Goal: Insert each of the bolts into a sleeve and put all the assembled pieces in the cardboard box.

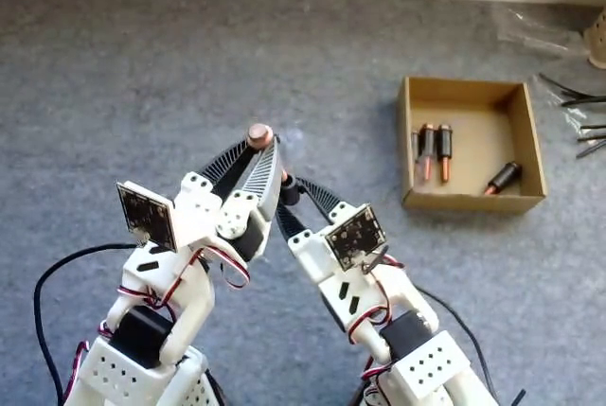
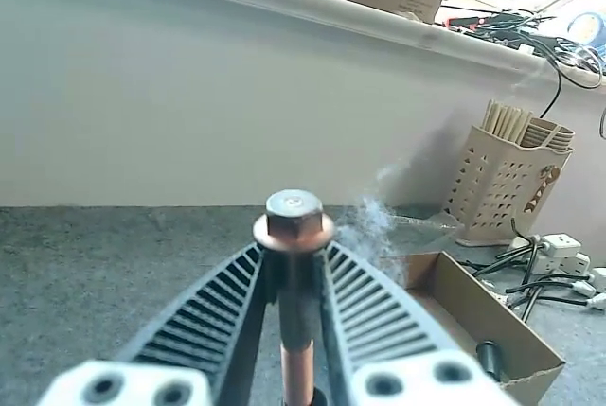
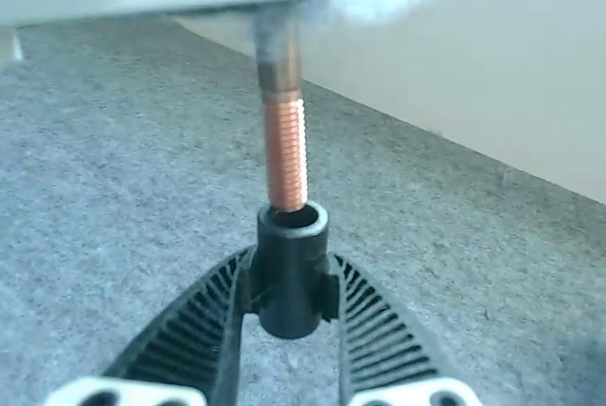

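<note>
The grey counter (image 1: 142, 65) carried the open cardboard box (image 1: 409, 141). Well apart from the box, the left tool (image 2: 295, 269) was clenched on a bolt (image 2: 294, 226), and the right tool (image 3: 290, 278) gripped a black sleeve (image 3: 284, 307). The bolt was copper-coloured, with a flanged hex head and a threaded shank, its tip just inside the sleeve's mouth. Three assembled pieces (image 1: 445, 149) lay in the box.

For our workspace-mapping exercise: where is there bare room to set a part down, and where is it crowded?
Free: grey surface between bolt and cardboard box, and the far-left stretch. Crowded: inside the box with several assembled pieces, and loose clutter beyond it.
</note>
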Motion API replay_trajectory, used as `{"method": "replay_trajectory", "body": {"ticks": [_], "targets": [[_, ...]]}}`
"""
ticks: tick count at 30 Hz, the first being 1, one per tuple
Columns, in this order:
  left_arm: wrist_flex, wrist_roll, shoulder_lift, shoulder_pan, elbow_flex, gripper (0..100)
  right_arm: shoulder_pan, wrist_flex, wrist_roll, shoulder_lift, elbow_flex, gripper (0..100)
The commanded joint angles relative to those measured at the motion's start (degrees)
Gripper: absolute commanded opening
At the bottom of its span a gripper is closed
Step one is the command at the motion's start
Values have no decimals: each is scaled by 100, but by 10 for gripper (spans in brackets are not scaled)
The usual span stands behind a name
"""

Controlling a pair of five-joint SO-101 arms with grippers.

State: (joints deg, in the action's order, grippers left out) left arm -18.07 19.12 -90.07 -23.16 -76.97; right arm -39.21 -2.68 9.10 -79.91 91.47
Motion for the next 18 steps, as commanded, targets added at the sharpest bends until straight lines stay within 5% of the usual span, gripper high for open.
{"method": "replay_trajectory", "body": {"ticks": [1,18], "targets": [[-9,35,-66,-66,22,5,-66,154,62,-57,-198,5],[-264,44,-66,22,40,5,-180,145,62,-57,-198,5]]}}
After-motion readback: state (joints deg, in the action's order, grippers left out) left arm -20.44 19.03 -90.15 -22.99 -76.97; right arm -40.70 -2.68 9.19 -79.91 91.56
